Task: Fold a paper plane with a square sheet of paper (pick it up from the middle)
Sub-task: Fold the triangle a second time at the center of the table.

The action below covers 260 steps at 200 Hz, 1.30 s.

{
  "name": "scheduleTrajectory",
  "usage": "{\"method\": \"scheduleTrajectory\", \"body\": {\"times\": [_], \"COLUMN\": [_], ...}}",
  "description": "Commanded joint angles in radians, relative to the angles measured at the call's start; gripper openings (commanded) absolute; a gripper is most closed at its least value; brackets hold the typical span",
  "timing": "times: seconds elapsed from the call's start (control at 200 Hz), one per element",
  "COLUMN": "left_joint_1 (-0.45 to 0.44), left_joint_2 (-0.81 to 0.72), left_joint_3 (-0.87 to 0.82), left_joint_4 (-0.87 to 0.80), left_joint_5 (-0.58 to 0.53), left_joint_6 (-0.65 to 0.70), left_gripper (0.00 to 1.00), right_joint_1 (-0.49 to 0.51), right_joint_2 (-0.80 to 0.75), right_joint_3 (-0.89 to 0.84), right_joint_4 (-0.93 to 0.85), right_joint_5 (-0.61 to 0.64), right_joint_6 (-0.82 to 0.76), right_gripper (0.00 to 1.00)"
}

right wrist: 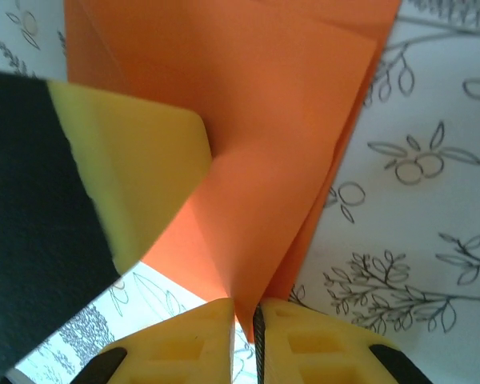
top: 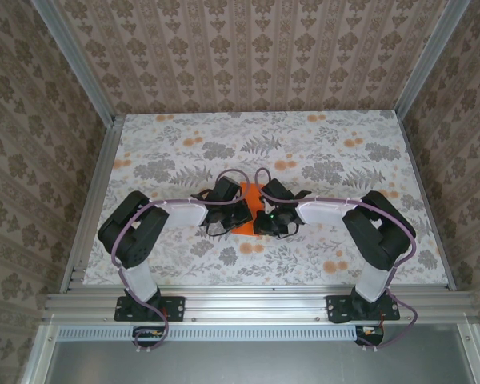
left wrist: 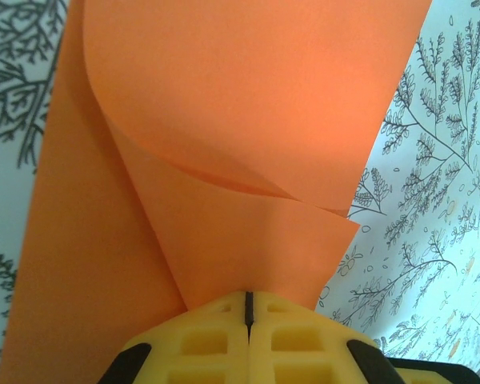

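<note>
The square sheet of paper (top: 249, 194) lies at the middle of the flowered surface (top: 160, 152), between the two claws, resting straight on it and not inside anything. It is thin and very light. It is soft enough that one flap curls over in a loose roll instead of a sharp crease, so it will likely bend, slide on the smooth surface, and crumple if squeezed hard or tugged from both ends at once. The left claw (left wrist: 247, 308) is closed tight, jaws together, and the flap's fold runs into its tips; it seems to nip the sheet there, though the jaws hide the very edge. The right claw (right wrist: 245, 310) stands at a narrow slit with a point of layered paper pinched in it. The best hold, I judge, is a light pinch at a flap's edge near the fold.
</note>
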Motion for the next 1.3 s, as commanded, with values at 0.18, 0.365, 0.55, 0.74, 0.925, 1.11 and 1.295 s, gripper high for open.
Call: {"method": "scheduleTrajectory", "body": {"times": [0.18, 0.365, 0.55, 0.74, 0.925, 1.11, 1.295], "left_joint_1": [0.007, 0.013, 0.015, 0.015, 0.016, 0.018, 0.021], "left_joint_2": [0.038, 0.038, 0.04, 0.042, 0.042, 0.044, 0.045], "left_joint_3": [-0.039, -0.041, -0.041, -0.042, -0.043, -0.046, -0.057], "left_joint_4": [-0.084, -0.079, -0.079, -0.078, -0.07, -0.057, -0.038], "left_joint_5": [-0.013, 0.001, 0.003, 0.004, 0.008, 0.019, 0.028], "left_joint_6": [-0.024, -0.035, -0.033, -0.033, -0.039, -0.047, -0.057], "left_gripper": [0.04, 0.04, 0.04, 0.04, 0.04, 0.04, 0.04], "right_joint_1": [0.0, 0.001, -0.001, 0.001, 0.005, 0.004, 0.003], "right_joint_2": [-0.089, -0.057, -0.138, -0.164, -0.085, -0.028, -0.001], "right_joint_3": [-0.024, -0.022, -0.047, -0.052, -0.043, -0.046, -0.068], "right_joint_4": [0.066, 0.087, 0.019, 0.038, 0.122, 0.16, 0.168], "right_joint_5": [0.067, 0.065, 0.206, 0.174, 0.036, -0.017, -0.045], "right_joint_6": [0.009, 0.022, 0.017, 0.008, 0.017, 0.024, 0.025], "right_gripper": [0.13, 0.11, 0.13, 0.16, 0.12, 0.09, 0.08]}}
